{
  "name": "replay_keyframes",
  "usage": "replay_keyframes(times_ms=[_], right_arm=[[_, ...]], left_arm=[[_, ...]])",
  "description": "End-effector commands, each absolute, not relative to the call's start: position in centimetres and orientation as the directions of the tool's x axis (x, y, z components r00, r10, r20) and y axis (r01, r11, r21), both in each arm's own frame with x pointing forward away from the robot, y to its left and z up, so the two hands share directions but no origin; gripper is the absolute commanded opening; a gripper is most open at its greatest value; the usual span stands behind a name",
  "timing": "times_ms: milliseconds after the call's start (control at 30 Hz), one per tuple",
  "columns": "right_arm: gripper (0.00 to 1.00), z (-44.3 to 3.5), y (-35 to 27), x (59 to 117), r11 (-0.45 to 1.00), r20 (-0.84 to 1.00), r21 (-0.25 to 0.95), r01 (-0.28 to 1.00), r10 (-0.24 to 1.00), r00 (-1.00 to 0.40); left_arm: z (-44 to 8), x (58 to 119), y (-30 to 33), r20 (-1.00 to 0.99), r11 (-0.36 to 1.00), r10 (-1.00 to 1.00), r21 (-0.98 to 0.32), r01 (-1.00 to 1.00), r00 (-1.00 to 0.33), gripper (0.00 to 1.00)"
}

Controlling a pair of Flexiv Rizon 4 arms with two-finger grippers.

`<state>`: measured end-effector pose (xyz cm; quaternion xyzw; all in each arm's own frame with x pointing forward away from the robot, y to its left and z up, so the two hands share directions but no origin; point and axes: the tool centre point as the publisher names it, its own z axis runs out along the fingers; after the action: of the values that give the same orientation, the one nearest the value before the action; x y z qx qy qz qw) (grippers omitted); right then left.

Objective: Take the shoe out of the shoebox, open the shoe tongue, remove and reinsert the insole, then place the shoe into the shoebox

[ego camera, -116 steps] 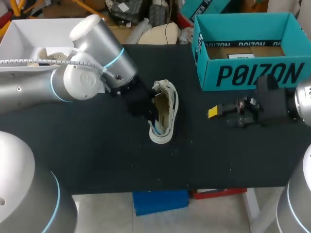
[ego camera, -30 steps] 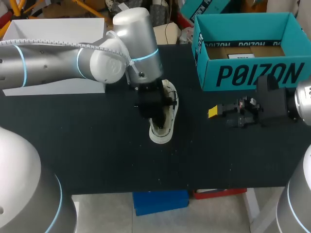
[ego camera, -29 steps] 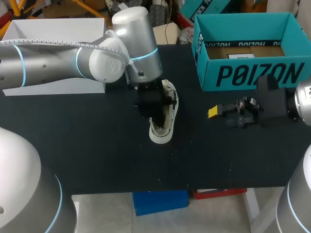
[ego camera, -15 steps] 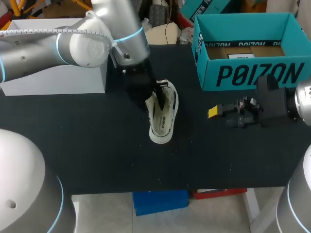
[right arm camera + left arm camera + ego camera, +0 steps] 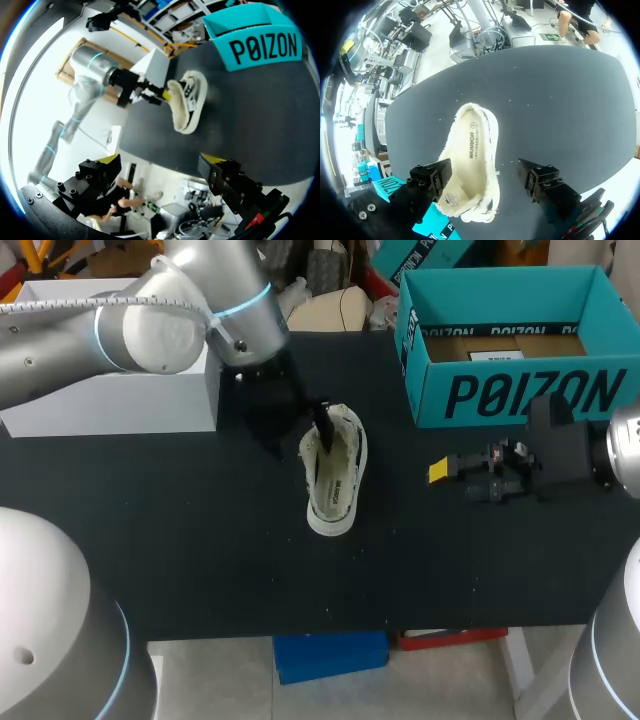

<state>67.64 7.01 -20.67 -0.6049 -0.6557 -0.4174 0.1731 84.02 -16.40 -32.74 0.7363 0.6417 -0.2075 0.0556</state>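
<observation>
A cream canvas shoe [image 5: 335, 478] stands on its sole in the middle of the black table, its insole lying inside. My left gripper [image 5: 298, 432] hangs just above the toe end, open. In the left wrist view the shoe [image 5: 472, 155] lies ahead of and partly between the spread fingers of that gripper [image 5: 487, 182]; neither side grips it. The teal shoebox [image 5: 510, 390] stands open at the back right. My right gripper [image 5: 445, 472] hangs open high over the table, right of the shoe, holding nothing. Its wrist view shows the shoe [image 5: 185, 102], the shoebox [image 5: 260, 42] and my left gripper [image 5: 145, 95].
A white box [image 5: 110, 400] stands at the back left, under my left arm. Bare black tabletop [image 5: 200, 560] lies in front of the shoe up to the near edge, and between the shoe and my right gripper.
My left gripper has lifted out of the shoe, drawn back toward the toe end and the back left, and opened. The shoe stays in place. The right arm has not moved.
</observation>
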Motion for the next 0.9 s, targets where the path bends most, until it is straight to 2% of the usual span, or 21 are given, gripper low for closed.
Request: replay_keyframes(times_ms=[33,467,767,867,900], right_arm=[[1.0,-20.6,7.0,67.6,-0.08,0.731,0.337,0.938,0.65,-0.207],[1.0,-20.6,7.0,67.6,-0.08,0.731,0.337,0.938,0.65,-0.207],[1.0,-20.6,7.0,67.6,-0.08,0.731,0.337,0.938,0.65,-0.207],[1.0,-20.6,7.0,67.6,-0.08,0.731,0.337,0.938,0.65,-0.207],[1.0,-20.6,7.0,67.6,-0.08,0.731,0.337,0.938,0.65,-0.207]], left_arm=[[-34.1,84.6,-16.1,-0.385,-0.171,0.919,-0.185,0.968,0.088,0.84],[-36.9,86.7,-16.9,-0.365,-0.175,0.924,-0.15,0.973,0.11,0.73],[-38.3,87.1,-17.5,-0.31,-0.174,0.943,-0.159,0.972,0.118,0.71],[-38.6,87.1,-17.6,-0.307,-0.174,0.945,-0.162,0.971,0.118,0.66],[-38.7,87.1,-17.7,-0.305,-0.173,0.945,-0.164,0.971,0.117,0.61]])
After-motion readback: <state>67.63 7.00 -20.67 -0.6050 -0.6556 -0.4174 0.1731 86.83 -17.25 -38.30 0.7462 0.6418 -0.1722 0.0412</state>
